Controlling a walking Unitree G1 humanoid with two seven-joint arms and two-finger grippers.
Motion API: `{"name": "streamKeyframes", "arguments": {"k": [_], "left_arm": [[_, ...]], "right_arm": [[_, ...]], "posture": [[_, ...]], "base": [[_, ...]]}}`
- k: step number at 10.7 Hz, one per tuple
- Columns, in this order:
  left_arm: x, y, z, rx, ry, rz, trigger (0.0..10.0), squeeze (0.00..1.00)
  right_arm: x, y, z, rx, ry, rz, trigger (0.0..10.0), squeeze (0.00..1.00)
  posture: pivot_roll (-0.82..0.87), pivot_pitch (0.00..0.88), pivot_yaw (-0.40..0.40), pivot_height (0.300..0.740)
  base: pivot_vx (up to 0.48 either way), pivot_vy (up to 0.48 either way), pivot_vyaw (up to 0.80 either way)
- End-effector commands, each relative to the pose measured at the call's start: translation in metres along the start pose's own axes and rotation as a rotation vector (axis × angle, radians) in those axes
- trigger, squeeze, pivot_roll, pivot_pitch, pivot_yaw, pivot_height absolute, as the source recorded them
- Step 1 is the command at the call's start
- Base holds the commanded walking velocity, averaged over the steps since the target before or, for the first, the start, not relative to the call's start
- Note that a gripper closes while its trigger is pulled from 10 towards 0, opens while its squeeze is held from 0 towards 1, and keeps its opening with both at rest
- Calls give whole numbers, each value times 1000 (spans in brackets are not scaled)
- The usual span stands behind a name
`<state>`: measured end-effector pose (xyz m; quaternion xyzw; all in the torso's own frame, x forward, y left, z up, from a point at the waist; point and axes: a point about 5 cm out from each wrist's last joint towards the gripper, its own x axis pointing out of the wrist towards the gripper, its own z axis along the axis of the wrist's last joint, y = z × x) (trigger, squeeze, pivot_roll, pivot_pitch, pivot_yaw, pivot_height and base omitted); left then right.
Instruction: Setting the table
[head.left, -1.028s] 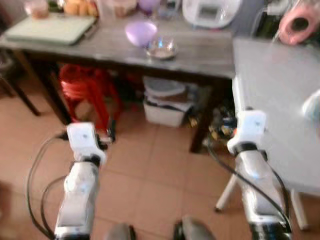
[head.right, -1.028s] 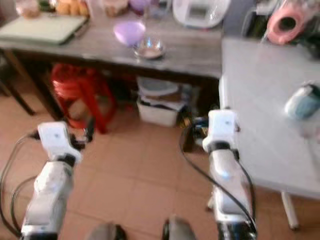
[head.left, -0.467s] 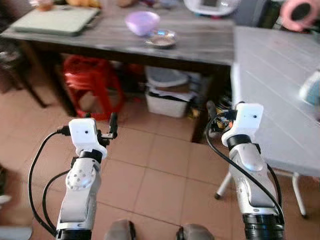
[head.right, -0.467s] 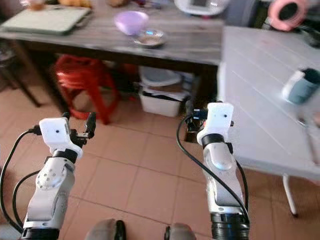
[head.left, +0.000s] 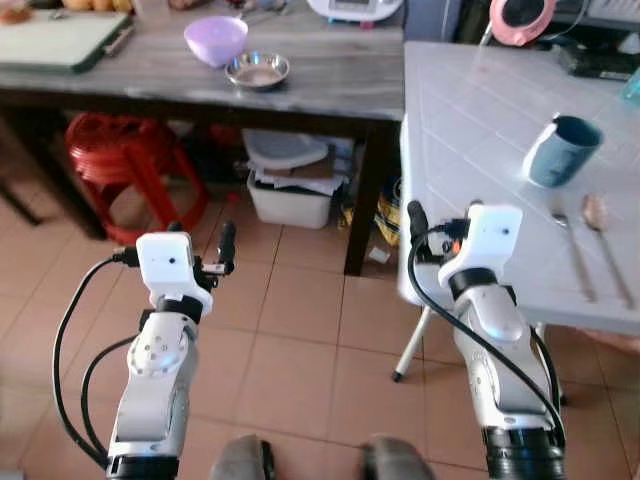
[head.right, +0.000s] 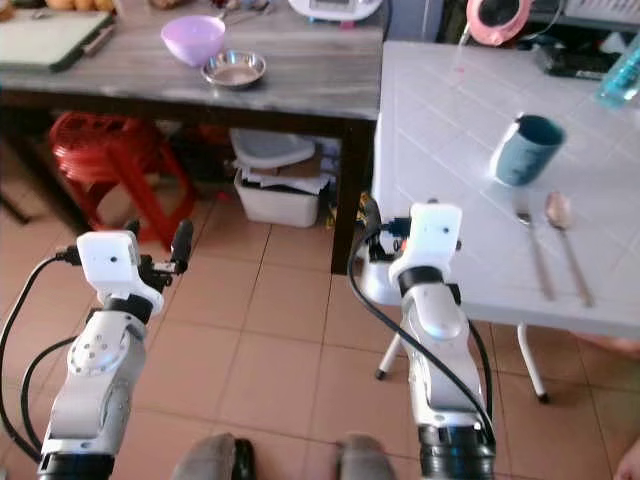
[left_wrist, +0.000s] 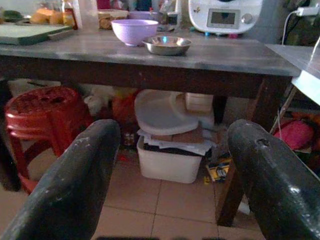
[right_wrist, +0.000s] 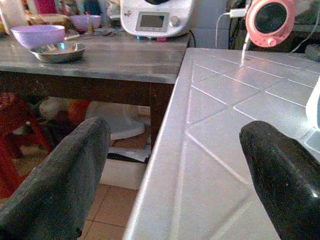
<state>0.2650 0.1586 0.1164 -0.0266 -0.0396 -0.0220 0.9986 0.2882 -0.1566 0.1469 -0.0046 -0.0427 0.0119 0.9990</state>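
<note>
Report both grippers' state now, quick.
Left gripper: open, holding nothing, raised over the floor.
Right gripper: open, holding nothing, at the edge of the white table.

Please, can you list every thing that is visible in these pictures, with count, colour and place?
white table: 1, white tiled top, on the robot's right.
mug: 1, blue, upright on the white table.
fork: 1, silver, flat on the white table beside the spoon.
spoon: 1, silver, right of the fork.
wooden table: 1, dark grey-brown, ahead.
plastic bowl: 1, purple, on the wooden table.
metal bowl: 1, silver, beside the plastic bowl.
kitchen appliance: 1, white, at the back of the wooden table.
fan: 1, pink, behind the white table.
stools: a stack, red, under the wooden table.
storage box: 1, white, under the wooden table.
left claw: 1, black, open, above the floor.
right claw: 1, black, open, at the white table's edge.
</note>
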Motion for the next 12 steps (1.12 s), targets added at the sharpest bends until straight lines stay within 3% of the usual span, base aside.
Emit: {"name": "streamKeyframes", "arguments": {"k": [1, 3, 5, 8, 12], "left_arm": [[-1, -4, 1, -10, 0, -18, 10000, 0], [-1, -3, 1, 6, 3, -30, 10000, 0], [0, -4, 3, 2, 0, -49, 10000, 0], [-2, -5, 2, 6, 8, -76, 10000, 0], [-2, -6, 3, 5, 8, -76, 10000, 0]], "right_arm": [[0, -6, 4, -12, -21, -14, 10000, 0], [1, -6, 3, -9, -16, -26, 10000, 0], [6, -1, 6, -1, -27, -22, 10000, 0], [11, 3, 12, 8, -61, -22, 10000, 0], [16, 9, 12, 7, -62, -5, 10000, 0]], "posture": [[-50, 119, 31, 740], [-46, 121, 32, 740], [-40, 129, 40, 740], [-33, 137, 52, 740], [-28, 146, 53, 740]], "base": [[0, -472, 0], [0, -444, 0], [364, -308, 0], [480, 0, 0], [0, 0, 0]]}}
